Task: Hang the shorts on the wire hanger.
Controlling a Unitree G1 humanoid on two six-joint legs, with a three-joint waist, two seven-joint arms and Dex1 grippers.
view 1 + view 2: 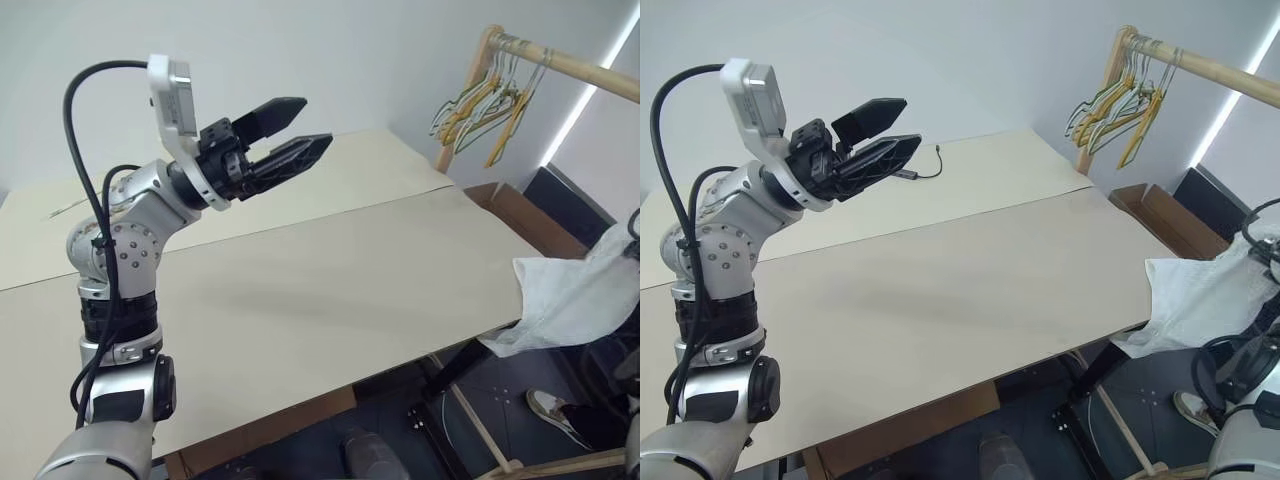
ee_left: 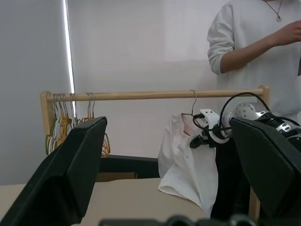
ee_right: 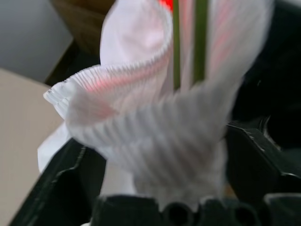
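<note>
Spreading my right claw [image 3: 155,188] around the shorts [image 3: 155,117] on the wire hanger [image 3: 188,42], my left claw [image 1: 285,135] gaping; they could be slipping off unbalanced.

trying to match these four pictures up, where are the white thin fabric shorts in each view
Left eye view: white thin fabric shorts at the right edge, off the table's end.
Right eye view: same spot, right edge.
Left wrist view: hanging under the wooden rail, right of centre.
Right wrist view: bunched up close, across the middle.
Shared landmark: the wooden rail.
</note>
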